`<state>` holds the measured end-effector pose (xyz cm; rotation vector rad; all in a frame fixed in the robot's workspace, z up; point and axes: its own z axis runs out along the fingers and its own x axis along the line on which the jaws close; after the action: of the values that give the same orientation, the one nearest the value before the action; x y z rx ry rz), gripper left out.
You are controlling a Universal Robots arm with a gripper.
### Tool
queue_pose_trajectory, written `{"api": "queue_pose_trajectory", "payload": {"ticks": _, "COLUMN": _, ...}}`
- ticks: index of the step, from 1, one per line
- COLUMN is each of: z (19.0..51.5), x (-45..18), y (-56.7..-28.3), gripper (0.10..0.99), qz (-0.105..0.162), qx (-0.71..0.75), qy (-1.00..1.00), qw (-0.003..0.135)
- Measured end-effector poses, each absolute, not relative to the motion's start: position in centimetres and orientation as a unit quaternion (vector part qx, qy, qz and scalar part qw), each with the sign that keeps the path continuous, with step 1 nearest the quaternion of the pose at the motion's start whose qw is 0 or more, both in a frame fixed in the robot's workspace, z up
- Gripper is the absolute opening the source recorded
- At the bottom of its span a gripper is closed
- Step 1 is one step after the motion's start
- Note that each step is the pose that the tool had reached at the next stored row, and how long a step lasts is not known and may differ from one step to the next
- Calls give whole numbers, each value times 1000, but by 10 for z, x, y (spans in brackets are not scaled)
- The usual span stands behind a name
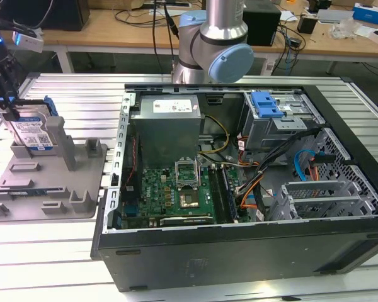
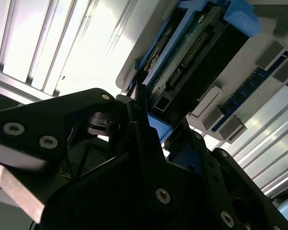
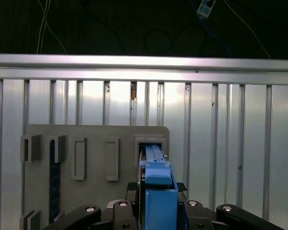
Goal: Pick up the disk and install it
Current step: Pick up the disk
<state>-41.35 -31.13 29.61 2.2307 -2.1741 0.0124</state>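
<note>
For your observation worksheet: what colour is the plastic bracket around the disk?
Blue; the bracket shows best in the first wrist view.

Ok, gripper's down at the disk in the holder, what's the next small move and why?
Probably a short straight lift along the slot, once the grip is confirmed. The gripper sits over the top edge of the disk, which stands upright in the grey holder, its blue bracket seated in the slot. A sideways pull would likely bind it.

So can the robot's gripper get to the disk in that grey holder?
Probably yes. The gripper hangs right at the upright disk in the grey holder, and nothing stands between them.
</note>
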Motion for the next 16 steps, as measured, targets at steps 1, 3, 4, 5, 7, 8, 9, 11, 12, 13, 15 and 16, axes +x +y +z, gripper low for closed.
{"api": "queue_pose_trajectory", "payload": {"ticks": 1, "z": 296, "x": -414, "y": -311, "gripper": 376, "qz": 4, "qx": 716, "qy": -698, "qw": 13}}
{"api": "queue_pose_trajectory", "payload": {"ticks": 3, "z": 296, "x": -413, "y": -311, "gripper": 365, "qz": 4, "qx": 716, "qy": -698, "qw": 13}}
{"api": "queue_pose_trajectory", "payload": {"ticks": 4, "z": 296, "x": -414, "y": -311, "gripper": 365, "qz": 4, "qx": 716, "qy": -698, "qw": 13}}
{"api": "queue_pose_trajectory", "payload": {"ticks": 5, "z": 296, "x": -414, "y": -311, "gripper": 365, "qz": 4, "qx": 716, "qy": -698, "qw": 13}}
{"api": "queue_pose_trajectory", "payload": {"ticks": 7, "z": 296, "x": -414, "y": -311, "gripper": 365, "qz": 4, "qx": 716, "qy": -698, "qw": 13}}
{"api": "queue_pose_trajectory", "payload": {"ticks": 8, "z": 296, "x": -414, "y": -311, "gripper": 365, "qz": 4, "qx": 716, "qy": -698, "qw": 13}}
{"api": "queue_pose_trajectory", "payload": {"ticks": 9, "z": 296, "x": -413, "y": -311, "gripper": 365, "qz": 4, "qx": 716, "qy": -698, "qw": 13}}
{"api": "queue_pose_trajectory", "payload": {"ticks": 11, "z": 296, "x": -414, "y": -311, "gripper": 365, "qz": 4, "qx": 716, "qy": -698, "qw": 13}}
{"api": "queue_pose_trajectory", "payload": {"ticks": 12, "z": 296, "x": -414, "y": -311, "gripper": 365, "qz": 4, "qx": 716, "qy": -698, "qw": 13}}
{"api": "queue_pose_trajectory", "payload": {"ticks": 13, "z": 296, "x": -414, "y": -311, "gripper": 365, "qz": 4, "qx": 716, "qy": -698, "qw": 13}}
{"api": "queue_pose_trajectory", "payload": {"ticks": 15, "z": 297, "x": -413, "y": -311, "gripper": 365, "qz": 4, "qx": 716, "qy": -698, "qw": 13}}
{"api": "queue_pose_trajectory", "payload": {"ticks": 16, "z": 298, "x": -413, "y": -311, "gripper": 365, "qz": 4, "qx": 716, "qy": -698, "qw": 13}}
